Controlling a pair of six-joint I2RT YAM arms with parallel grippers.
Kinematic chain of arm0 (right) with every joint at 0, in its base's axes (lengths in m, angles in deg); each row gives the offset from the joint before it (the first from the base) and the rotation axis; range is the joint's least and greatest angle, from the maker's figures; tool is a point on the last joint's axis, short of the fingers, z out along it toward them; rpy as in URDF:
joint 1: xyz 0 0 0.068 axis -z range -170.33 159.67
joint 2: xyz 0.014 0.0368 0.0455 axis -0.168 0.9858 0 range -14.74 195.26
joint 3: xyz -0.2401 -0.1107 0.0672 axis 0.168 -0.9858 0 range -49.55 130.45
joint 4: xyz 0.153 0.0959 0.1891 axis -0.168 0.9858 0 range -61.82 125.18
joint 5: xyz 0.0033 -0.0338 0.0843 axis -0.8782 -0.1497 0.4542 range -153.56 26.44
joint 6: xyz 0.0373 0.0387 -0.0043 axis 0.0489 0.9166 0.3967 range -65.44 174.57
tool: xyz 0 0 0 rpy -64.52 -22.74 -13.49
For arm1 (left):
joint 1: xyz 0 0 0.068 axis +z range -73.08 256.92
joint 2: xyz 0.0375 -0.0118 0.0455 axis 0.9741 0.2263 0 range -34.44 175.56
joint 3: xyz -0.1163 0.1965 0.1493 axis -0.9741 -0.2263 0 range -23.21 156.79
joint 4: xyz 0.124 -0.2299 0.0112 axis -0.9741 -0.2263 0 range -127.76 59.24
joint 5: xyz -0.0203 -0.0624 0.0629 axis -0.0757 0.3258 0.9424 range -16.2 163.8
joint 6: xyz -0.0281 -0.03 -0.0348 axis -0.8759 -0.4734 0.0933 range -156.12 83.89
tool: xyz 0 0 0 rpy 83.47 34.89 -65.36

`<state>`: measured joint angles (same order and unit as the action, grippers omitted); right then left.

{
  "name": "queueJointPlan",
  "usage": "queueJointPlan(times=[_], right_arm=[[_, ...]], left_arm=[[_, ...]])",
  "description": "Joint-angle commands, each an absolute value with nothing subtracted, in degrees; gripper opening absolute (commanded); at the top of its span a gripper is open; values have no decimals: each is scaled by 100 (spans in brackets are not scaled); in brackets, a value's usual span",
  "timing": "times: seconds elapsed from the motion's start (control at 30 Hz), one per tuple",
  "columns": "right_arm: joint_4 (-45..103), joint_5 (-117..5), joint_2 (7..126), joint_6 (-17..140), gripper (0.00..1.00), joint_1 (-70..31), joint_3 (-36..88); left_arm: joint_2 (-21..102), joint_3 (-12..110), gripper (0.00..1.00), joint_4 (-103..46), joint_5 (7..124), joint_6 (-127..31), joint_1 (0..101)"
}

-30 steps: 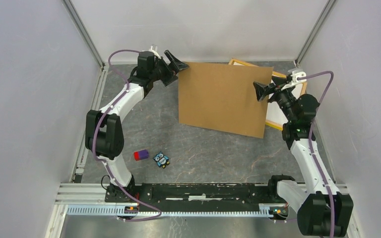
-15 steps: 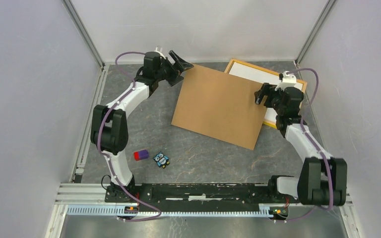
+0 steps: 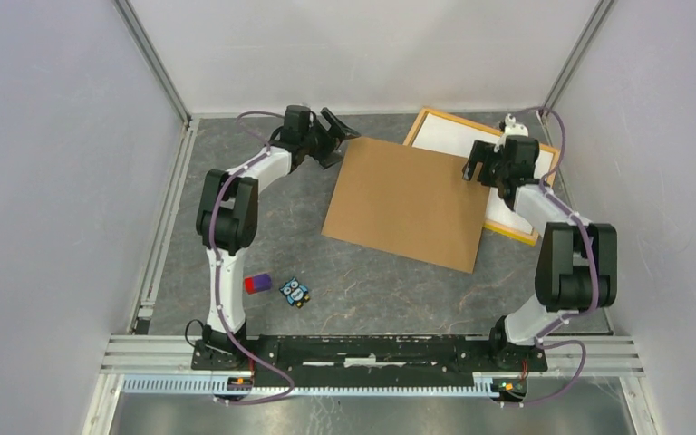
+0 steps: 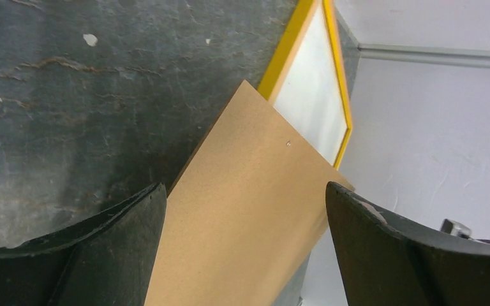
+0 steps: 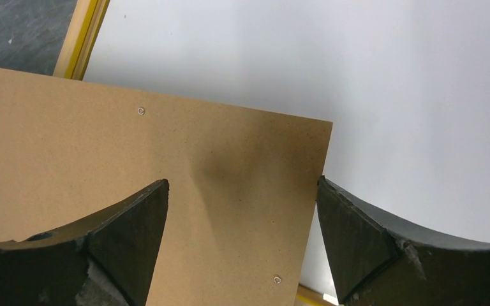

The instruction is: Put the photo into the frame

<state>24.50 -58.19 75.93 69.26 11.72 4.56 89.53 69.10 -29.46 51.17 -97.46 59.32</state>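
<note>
the photo [image 3: 454, 136], a large thin rectangular print, shows only a plain white face, lying inside the frame at the far right of the dark grey marbled table [image 3: 263, 227]. nearest the arm bases sit a small purple and red block [image 3: 256, 284] and, just beside it, a blue owl-shaped figure [image 3: 295, 292]. further back a flat brown hardboard panel [image 3: 403, 204] is held up above mid-table, its far right corner overlapping the white face and the border. the left gripper [image 3: 338, 140] is at the panel's far left corner, jaws spread wide, holding up its left end. the right gripper [image 3: 482, 165] is over the panel's far right corner, jaws equally wide, holding up its right end. farthest is the large rectangular frame [image 3: 428, 115] with its thin yellow-orange wooden border
</note>
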Motion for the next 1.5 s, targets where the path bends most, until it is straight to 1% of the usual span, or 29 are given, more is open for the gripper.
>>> queueJointPlan(times=[0.0,0.17,0.27,0.37,0.47,0.6,0.83,0.97,1.03,1.17,1.37,1.47], right_arm=[[2948,-4644,8096,6930,89,874,1489],[4062,-4859,8587,6460,94,878,2302],[4712,-4996,8972,6176,95,882,2847],[5190,-5439,9195,5965,97,908,3203],[5320,-5790,9065,5827,98,935,3172],[5412,-5800,8759,5772,98,1133,3112],[5236,-5328,8032,5950,98,1225,2226],[4719,-4475,7356,6204,98,1524,1055],[4333,-3801,7038,6348,97,1772,468],[4023,-3290,6610,6374,97,2169,-395],[3483,-2840,6544,6504,91,2650,-1260],[3386,-2575,6748,6540,86,2725,-1371]], left_arm=[[9270,7789,99,-3538,3997,-9862,5389],[9444,8764,100,-5383,4439,-8571,5505],[9344,9011,100,-6151,4857,-8048,5563],[9243,9313,100,-6936,5308,-7551,5593],[8889,8983,100,-7135,5447,-7269,5608],[8414,8246,100,-7068,5396,-7189,5713],[7941,7174,100,-6644,5261,-7188,5908],[7873,6723,100,-6332,5087,-7254,5913],[7965,6672,100,-6234,4919,-7326,5918],[8235,6650,100,-6100,4670,-7524,5908],[8430,6280,100,-5586,4393,-8003,5917],[8543,6169,100,-5439,4298,-8153,5916]])
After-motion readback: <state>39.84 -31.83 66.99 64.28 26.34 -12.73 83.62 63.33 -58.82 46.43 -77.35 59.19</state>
